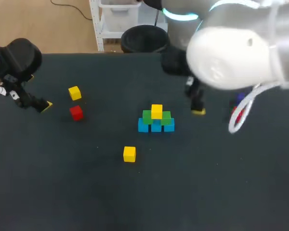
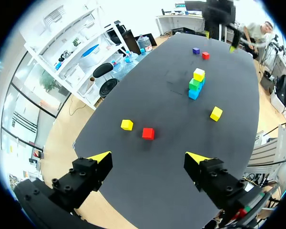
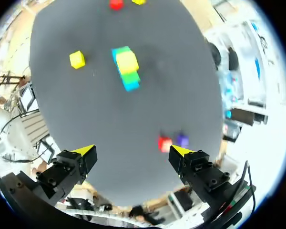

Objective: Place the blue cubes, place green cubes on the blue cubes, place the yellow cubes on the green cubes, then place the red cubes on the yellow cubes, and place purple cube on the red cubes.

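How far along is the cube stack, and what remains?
Done: blue cubes in a row, green cubes on them, one yellow cube on top. In hand: nothing; left gripper and right gripper are both open and empty. Left: two loose yellow cubes, two red cubes, the purple cube.

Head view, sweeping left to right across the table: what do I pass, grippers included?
left gripper → left red cube → near yellow cube → stack → right gripper. Left out: far yellow cube, in line with that red cube; purple cube and right red cube, in line with each other.
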Action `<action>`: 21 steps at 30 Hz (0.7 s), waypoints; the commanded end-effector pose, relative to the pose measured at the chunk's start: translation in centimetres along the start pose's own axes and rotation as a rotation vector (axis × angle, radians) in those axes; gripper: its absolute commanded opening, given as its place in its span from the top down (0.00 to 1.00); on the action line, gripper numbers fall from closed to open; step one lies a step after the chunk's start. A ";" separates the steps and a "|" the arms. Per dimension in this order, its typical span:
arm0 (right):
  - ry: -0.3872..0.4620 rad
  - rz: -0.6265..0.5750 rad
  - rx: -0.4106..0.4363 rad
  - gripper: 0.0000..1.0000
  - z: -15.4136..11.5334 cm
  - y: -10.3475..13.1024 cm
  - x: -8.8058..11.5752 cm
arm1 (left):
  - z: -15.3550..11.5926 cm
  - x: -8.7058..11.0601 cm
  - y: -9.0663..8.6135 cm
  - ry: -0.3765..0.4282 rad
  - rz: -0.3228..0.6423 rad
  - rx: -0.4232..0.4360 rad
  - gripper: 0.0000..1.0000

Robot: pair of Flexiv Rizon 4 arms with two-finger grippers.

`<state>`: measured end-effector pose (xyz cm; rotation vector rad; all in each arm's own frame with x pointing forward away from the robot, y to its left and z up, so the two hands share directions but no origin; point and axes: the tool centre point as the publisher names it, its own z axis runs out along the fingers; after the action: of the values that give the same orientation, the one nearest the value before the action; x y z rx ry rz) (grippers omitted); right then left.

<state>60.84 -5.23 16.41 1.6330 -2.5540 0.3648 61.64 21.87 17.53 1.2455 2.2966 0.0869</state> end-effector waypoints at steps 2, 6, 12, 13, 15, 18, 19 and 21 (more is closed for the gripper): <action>-0.106 0.052 0.083 0.00 -4.0 1.0 7.6 | 0.0 0.1 0.1 -0.003 0.001 0.002 0.00; -0.178 0.087 0.166 0.00 -3.9 1.8 9.5 | 0.0 0.1 0.1 -0.003 0.001 0.002 0.00; -0.273 0.323 0.297 0.00 -0.7 4.6 12.0 | 0.0 0.1 0.1 -0.003 0.001 0.002 0.00; -0.240 0.362 0.311 0.00 0.4 5.0 12.4 | 0.0 0.1 0.1 -0.003 0.001 0.002 0.00; -0.224 0.431 0.312 0.00 2.3 6.1 13.3 | 0.0 0.1 0.1 -0.003 0.001 0.002 0.00; -0.173 0.507 0.346 0.00 4.8 7.1 14.2 | 0.0 0.1 0.1 -0.003 0.001 0.002 0.00; -0.182 0.530 0.337 0.00 5.6 7.1 14.5 | 0.0 0.1 0.1 -0.003 0.001 0.002 0.00; -0.166 0.559 0.315 0.00 6.6 7.3 15.0 | 0.0 0.1 0.1 -0.003 0.001 0.002 0.00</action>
<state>48.85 -16.03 14.16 0.9912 -2.8465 0.6973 61.64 21.87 17.53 1.2454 2.2966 0.0869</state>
